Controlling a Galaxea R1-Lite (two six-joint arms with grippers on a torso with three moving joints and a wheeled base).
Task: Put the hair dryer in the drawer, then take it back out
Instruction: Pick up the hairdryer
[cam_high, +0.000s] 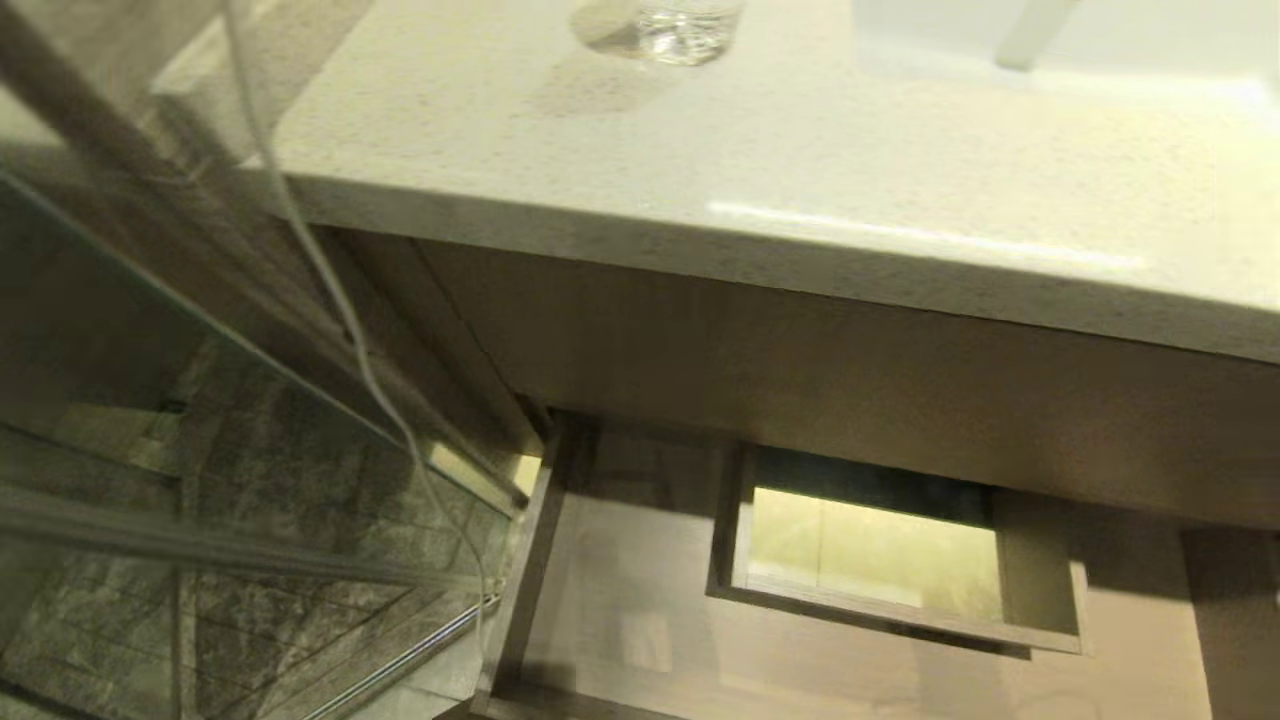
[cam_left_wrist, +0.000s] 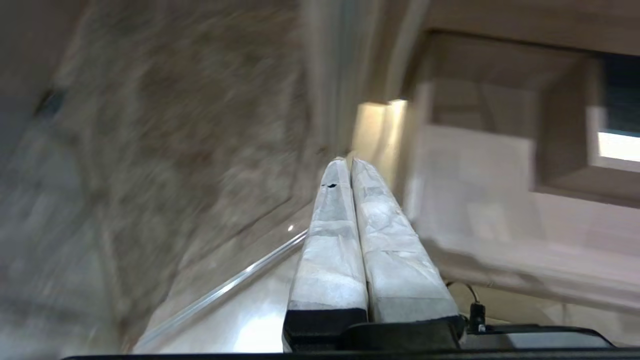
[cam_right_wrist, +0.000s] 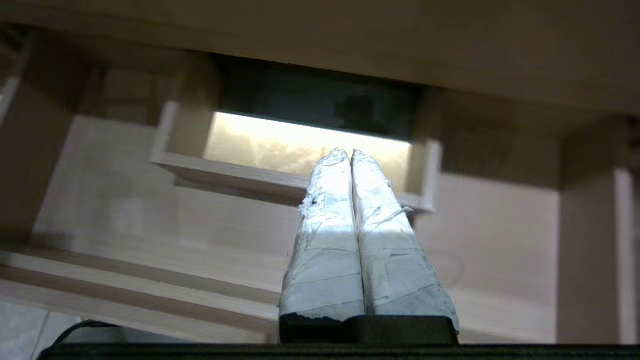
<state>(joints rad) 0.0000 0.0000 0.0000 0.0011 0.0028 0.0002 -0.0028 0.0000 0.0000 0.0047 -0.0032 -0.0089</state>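
**Mia:** Where is the drawer (cam_high: 640, 600)?

**Ben:** It is pulled out, low down under the tabletop (cam_high: 760, 170). It is wide and flat, made of pale wood. Inside it sits a boxed cutout (cam_high: 880, 560), like a little window with walls.

**Mia:** Is the hair dryer in it?

**Ben:** I can't see the hair dryer anywhere. The part of the drawer floor that shows is bare.

**Mia:** What else is around?

**Ben:** A glass cup (cam_high: 685, 30) stands far back on the tabletop. A white sink (cam_high: 1100, 50) is at the back right. On the left there is a glass wall (cam_high: 200, 420), very close to the drawer's left side. A thin white cord (cam_high: 330, 270) hangs down in front of the glass. Behind the glass the floor has dark stone tiles.

**Mia:** What are the tools doing?

**Ben:** The left tool (cam_left_wrist: 348, 162) is clenched tight, holding nothing. It points at the gap between the glass and the drawer's left side. The right tool (cam_right_wrist: 349, 152) is clenched too, and empty. It points at the boxed cutout, low in front of the drawer.
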